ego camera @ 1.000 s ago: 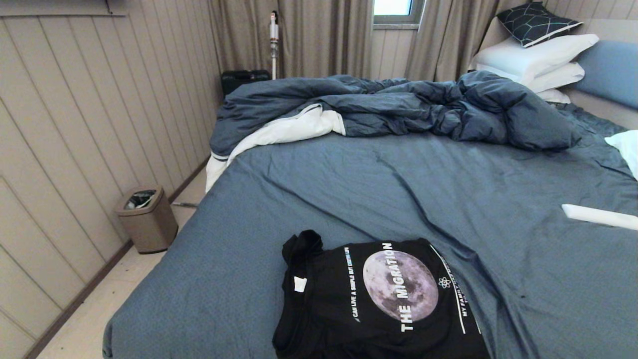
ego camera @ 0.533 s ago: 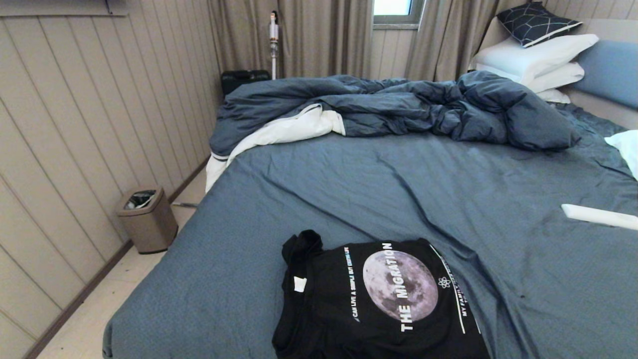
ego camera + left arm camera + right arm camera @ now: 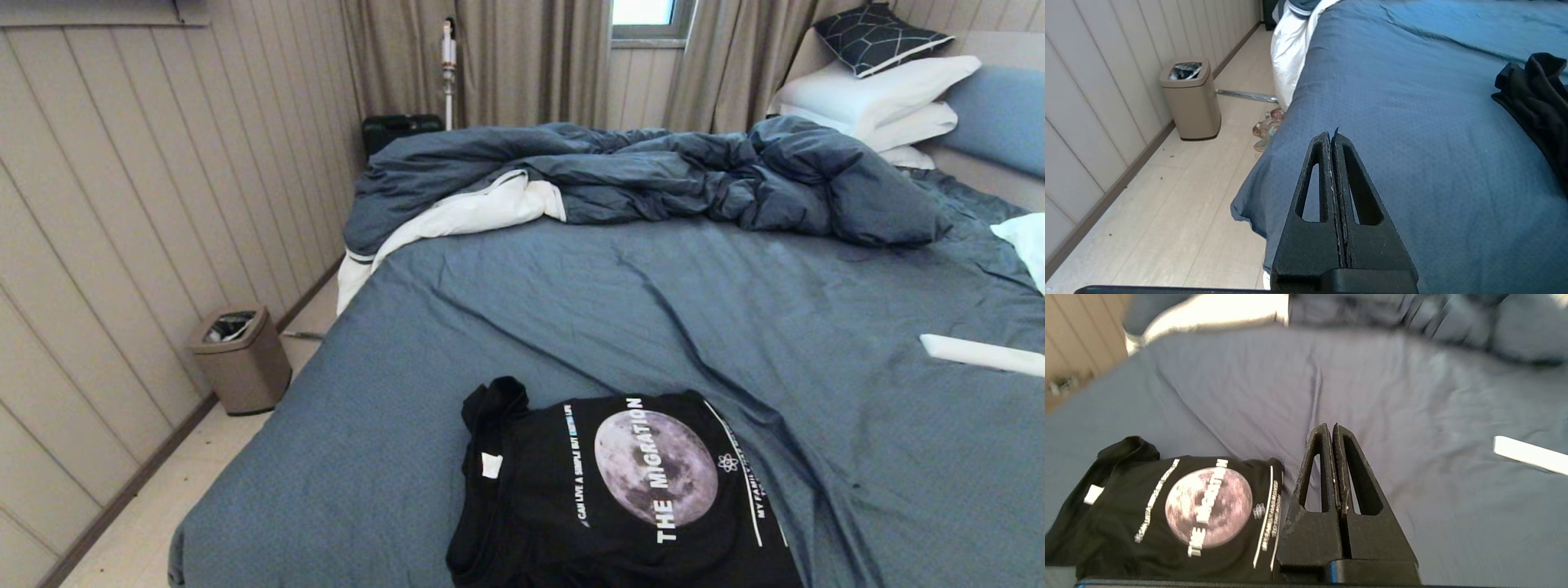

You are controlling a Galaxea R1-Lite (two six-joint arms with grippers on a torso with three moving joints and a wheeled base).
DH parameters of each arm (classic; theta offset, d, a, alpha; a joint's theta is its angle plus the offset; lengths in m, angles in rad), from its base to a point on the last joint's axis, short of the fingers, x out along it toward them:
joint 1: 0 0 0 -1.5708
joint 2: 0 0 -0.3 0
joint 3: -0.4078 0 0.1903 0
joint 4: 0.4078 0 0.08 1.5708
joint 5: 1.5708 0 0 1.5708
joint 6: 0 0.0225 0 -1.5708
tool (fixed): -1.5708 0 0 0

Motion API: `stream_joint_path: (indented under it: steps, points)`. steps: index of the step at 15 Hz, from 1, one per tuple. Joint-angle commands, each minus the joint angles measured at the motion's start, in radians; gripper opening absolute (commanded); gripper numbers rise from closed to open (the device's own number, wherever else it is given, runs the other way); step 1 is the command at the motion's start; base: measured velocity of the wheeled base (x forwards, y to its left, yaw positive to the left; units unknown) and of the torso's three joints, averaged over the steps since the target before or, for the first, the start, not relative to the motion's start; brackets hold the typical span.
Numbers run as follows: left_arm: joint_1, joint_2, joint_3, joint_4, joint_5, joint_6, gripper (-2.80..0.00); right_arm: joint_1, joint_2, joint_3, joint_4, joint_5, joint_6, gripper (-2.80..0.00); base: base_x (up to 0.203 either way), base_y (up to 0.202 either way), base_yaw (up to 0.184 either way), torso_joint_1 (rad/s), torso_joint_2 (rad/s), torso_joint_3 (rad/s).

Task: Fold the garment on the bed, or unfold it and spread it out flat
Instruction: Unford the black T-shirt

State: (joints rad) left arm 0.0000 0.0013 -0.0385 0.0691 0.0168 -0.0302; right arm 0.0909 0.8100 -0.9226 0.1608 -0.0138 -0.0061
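Observation:
The black T-shirt [image 3: 620, 498] lies folded into a rough rectangle near the front edge of the bed [image 3: 571, 310], moon print and white "THE MIGRATION" lettering up, small white label at its left. Neither arm shows in the head view. In the left wrist view my left gripper [image 3: 1331, 134] is shut and empty above the slate-blue sheet near the bed's left edge, the T-shirt [image 3: 1535, 94] off to one side. In the right wrist view my right gripper [image 3: 1329, 426] is shut and empty over bare sheet, just beside the T-shirt [image 3: 1167, 510].
A rumpled dark blue duvet [image 3: 653, 175] with white lining fills the far part of the bed. White pillows [image 3: 882, 102] and a dark patterned cushion [image 3: 878, 37] are stacked at the far right. A white flat object [image 3: 980, 353] lies on the sheet at right. A tan bin [image 3: 241, 359] stands on the floor at left.

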Motion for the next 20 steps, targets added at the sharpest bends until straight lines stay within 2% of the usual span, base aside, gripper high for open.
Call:
stream_joint_path:
  steps: [1,4,6,7,10,12,13,14,15,20]
  points:
    - [0.0,0.0,0.0,0.001,0.0,0.0,-2.8,0.015,0.321,-0.195,0.083,0.0,0.002,-2.8,0.0,0.0,0.0,0.0,0.0,0.0]
    - [0.0,0.0,0.0,0.001,0.0,0.0,-2.8,0.123,0.683,-0.612,0.358,-0.002,0.064,-2.8,0.0,0.0,0.0,0.0,0.0,0.0]
    - [0.0,0.0,0.0,0.001,-0.001,0.0,-2.8,0.257,0.896,-0.85,0.563,-0.003,0.121,-2.8,0.0,0.0,0.0,0.0,0.0,0.0]
    - [0.0,0.0,0.0,0.001,-0.001,0.0,-2.8,0.359,0.983,-0.929,0.644,-0.004,0.147,-2.8,0.0,0.0,0.0,0.0,0.0,0.0]
    - [0.0,0.0,0.0,0.001,0.0,0.0,-2.8,0.631,1.184,-1.018,0.752,-0.027,0.198,-2.8,0.0,0.0,0.0,0.0,0.0,0.0]
    - [0.0,0.0,0.0,0.001,-0.001,0.0,-2.8,0.737,1.272,-1.033,0.776,-0.043,0.22,-2.8,0.0,0.0,0.0,0.0,0.0,0.0]
    - [0.0,0.0,0.0,0.001,0.0,0.0,-2.8,0.777,1.308,-1.036,0.779,-0.052,0.233,-2.35,0.0,0.0,0.0,0.0,0.0,0.0]
    - [0.0,0.0,0.0,0.001,-0.001,0.0,-2.8,0.802,1.331,-1.037,0.779,-0.07,0.241,0.0,0.0,0.0,0.0,0.0,0.0,0.0]
    - [0.0,0.0,0.0,0.001,-0.001,0.0,-2.8,0.817,1.343,-1.038,0.759,-0.094,0.243,0.0,0.0,0.0,0.0,0.0,0.0,0.0]
    - [0.0,0.0,0.0,0.001,-0.001,0.0,-2.8,0.823,1.381,-1.038,0.715,-0.103,0.245,0.0,0.0,0.0,0.0,0.0,0.0,0.0]
